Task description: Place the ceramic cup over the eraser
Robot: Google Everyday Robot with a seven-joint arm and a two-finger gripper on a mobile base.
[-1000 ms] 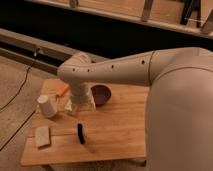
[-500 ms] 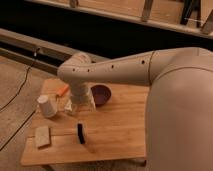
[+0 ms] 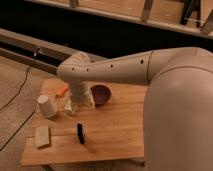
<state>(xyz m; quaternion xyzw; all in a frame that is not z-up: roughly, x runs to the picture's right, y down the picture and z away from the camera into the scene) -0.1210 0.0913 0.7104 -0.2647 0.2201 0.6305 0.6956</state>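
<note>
The ceramic cup [image 3: 47, 106] is small, white and tapered, and stands on the left part of the wooden table [image 3: 120, 131]. The eraser [image 3: 80, 133] is a small black narrow block, standing on the table in front of and to the right of the cup. My gripper [image 3: 73, 107] hangs from the white arm [image 3: 107, 70] just right of the cup and behind the eraser, well above the table. It holds nothing that I can see.
A dark maroon bowl [image 3: 101, 94] sits behind the gripper to the right. A flat tan block [image 3: 42, 136] lies at the front left. An orange object [image 3: 62, 91] lies at the back left. My white body [image 3: 180, 120] fills the right side.
</note>
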